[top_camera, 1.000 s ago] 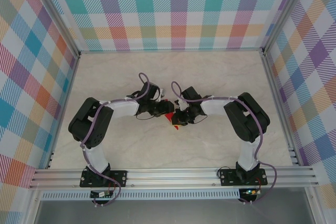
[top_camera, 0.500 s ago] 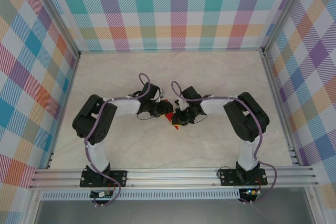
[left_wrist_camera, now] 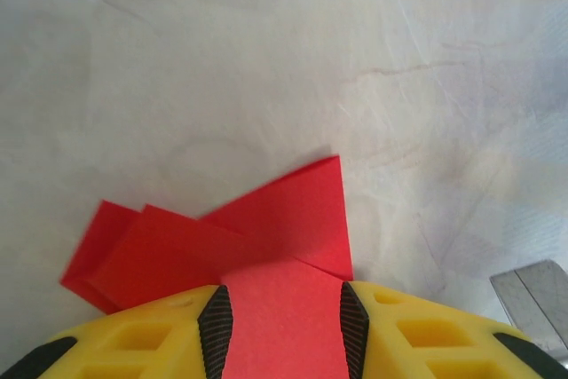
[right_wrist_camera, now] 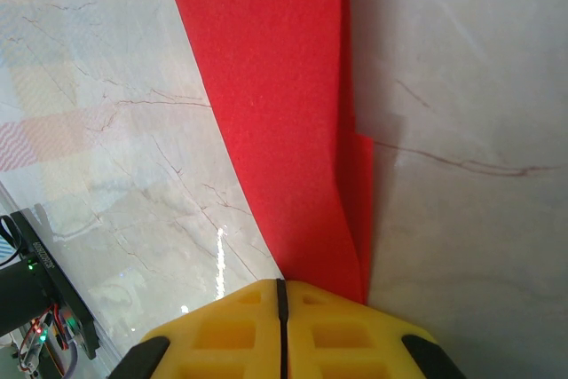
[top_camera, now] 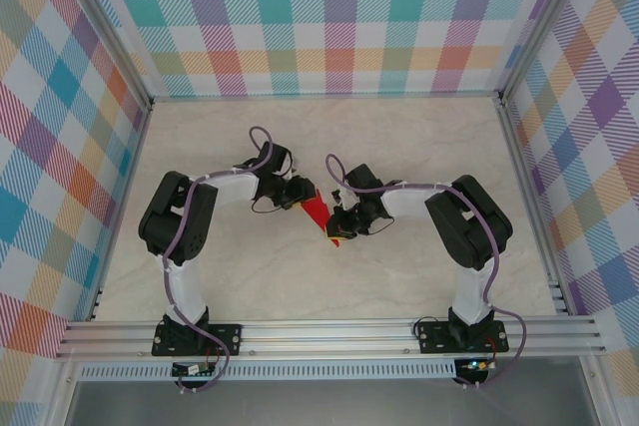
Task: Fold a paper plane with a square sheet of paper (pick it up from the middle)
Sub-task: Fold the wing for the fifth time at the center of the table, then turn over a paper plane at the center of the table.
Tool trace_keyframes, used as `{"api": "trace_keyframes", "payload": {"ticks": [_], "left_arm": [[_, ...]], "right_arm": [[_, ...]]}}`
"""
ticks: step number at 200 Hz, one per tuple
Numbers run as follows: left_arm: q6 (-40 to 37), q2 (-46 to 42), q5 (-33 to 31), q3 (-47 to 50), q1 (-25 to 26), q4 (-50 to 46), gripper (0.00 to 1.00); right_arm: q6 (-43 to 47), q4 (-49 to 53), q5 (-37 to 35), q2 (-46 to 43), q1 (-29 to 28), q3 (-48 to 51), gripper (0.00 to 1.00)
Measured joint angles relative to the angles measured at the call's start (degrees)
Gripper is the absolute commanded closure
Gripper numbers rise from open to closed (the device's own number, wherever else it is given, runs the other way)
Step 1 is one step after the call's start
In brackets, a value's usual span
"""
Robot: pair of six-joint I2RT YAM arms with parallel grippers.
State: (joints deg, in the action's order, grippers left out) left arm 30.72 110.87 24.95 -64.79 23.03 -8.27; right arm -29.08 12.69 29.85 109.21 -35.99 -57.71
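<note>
1. Since the red paper (top_camera: 319, 214) is a thin sheet already creased into a narrow pointed wedge, it should handle as near weightless. It is likely limp across single layers and a bit stiffer along the folds.
2. Judged easy to crumple, tear or skid on the smooth marble-look table (top_camera: 419, 147), and the creases will spring open if let go carelessly.
3. Location: it lies on the table mid-workspace, between the two grippers, with its narrow tip toward the arm bases.
4. Best hold, as a judgement: the multi-layer folded body or spine, not a loose flap corner. Pinning it flat looks safer than tugging.
5. Left gripper (left_wrist_camera: 282, 290): the jaws stand part-way apart. Red paper fills the gap and meets both black pads (left_wrist_camera: 216, 326). Stacked flaps fan out past the fingertips over the table.
6. Whether the left jaws squeeze that strip or merely straddle it, the annotator cannot tell.
7. Right gripper (right_wrist_camera: 280, 283): the fingers are fully together, a thin seam with no gap.
8. The long red strip runs down to the right gripper's tip and passes under it, off to one side of the seam. This reads as pinning rather than pinching, but that is unconfirmed.
</note>
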Motion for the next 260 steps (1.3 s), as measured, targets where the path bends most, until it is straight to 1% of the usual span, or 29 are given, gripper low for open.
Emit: {"api": "trace_keyframes", "payload": {"ticks": [47,88,105,125,144,160,177,199,214,222,242,260], "left_arm": [[-1.51,0.85,-1.14,-1.84,-2.67,-1.36,0.59],[-3.65,1.38,-6.4,-5.6,-5.03,-5.42,0.58],[-4.5,1.22,-7.56,-7.23,-6.32,-7.1,0.57],[-4.9,-0.94,-7.48,-7.69,-6.67,-8.46,0.56],[-4.83,-5.09,-6.78,-6.97,-6.36,-9.05,0.56],[-4.55,-9.29,-6.4,-5.25,-5.73,-9.01,0.55],[-3.45,-12.5,-6.69,-3.48,-3.8,-9.42,0.53],[-1.46,-13.4,-8.28,-2.08,-0.57,-10.95,0.5],[0.2,-13.4,-9.99,-1.27,1.31,-12.55,0.48],[1.11,-13.4,-10.95,-1.05,2.25,-13.42,0.47],[3.52,-13.53,-13.42,-1.03,4.92,-15.41,0.43],[6.14,-13.66,-15.61,-1.03,7.3,-16.52,0.4]], "right_arm": [[0.0,0.02,-0.02,0.0,0.0,0.0,0.92],[-0.02,0.0,0.0,0.0,0.0,0.0,0.92],[-0.02,0.0,0.02,0.0,0.0,0.0,0.93],[0.0,0.0,0.04,-0.02,0.0,0.0,0.93],[0.0,-0.2,0.17,-0.15,0.0,0.0,0.9],[-0.04,-0.09,-0.04,-0.52,0.0,0.04,0.85],[-0.61,0.87,-0.94,-1.81,-0.02,0.13,0.75],[-1.29,2.97,-2.78,-4.57,-0.11,0.15,0.62],[-1.97,3.48,-3.65,-7.5,-0.11,0.17,0.57],[-2.27,3.32,-4.31,-9.44,-0.11,0.31,0.52],[-3.37,3.19,-7.5,-15.17,-0.11,1.42,0.43],[-4.33,3.45,-12.63,-19.45,-0.11,2.91,0.36]]}}
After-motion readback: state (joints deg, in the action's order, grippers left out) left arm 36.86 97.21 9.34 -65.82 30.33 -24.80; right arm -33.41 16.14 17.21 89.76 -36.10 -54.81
